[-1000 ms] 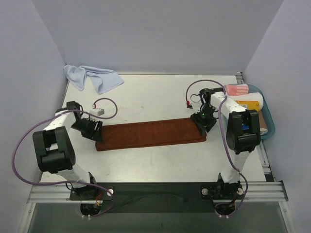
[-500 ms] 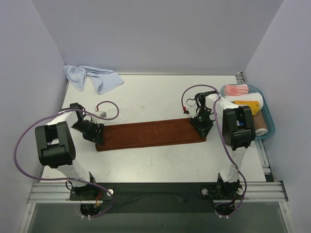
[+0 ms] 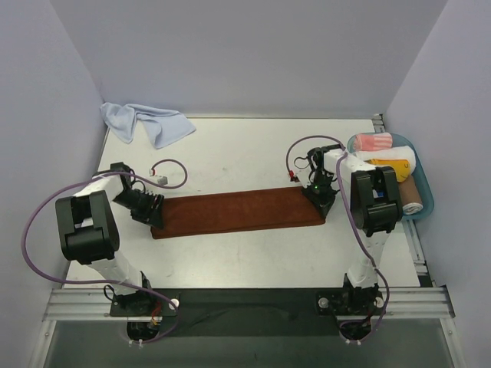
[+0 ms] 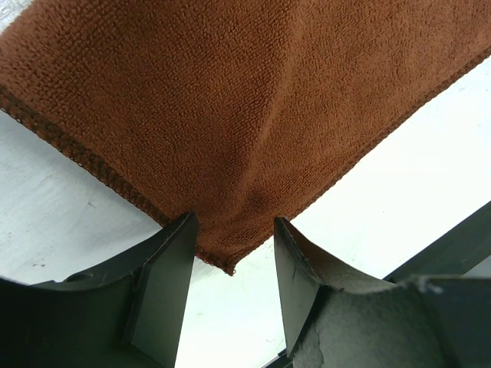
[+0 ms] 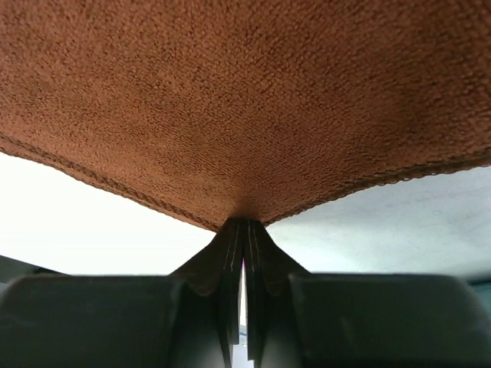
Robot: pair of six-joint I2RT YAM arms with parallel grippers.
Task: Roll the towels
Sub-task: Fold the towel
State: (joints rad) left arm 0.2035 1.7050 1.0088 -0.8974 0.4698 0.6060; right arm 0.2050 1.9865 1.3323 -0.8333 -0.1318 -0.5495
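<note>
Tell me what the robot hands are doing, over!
Right gripper shut on edge of brown towel. Left gripper open, astride its other end. Towel flat, not yet rolled. Nothing in the way.

No readable text, label, number or sign in any view right now: the brown towel (image 3: 238, 212), the blue towel (image 3: 146, 123), the desk (image 3: 245, 153) and the tray (image 3: 430, 201) show only plain surfaces.

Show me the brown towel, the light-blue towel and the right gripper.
brown towel (image 3: 238, 212): top external view, middle of the flat strip.
light-blue towel (image 3: 146, 123): top external view, centre of the crumpled heap.
right gripper (image 5: 244, 230): right wrist view, where its fingers pinch the towel's hem.
</note>
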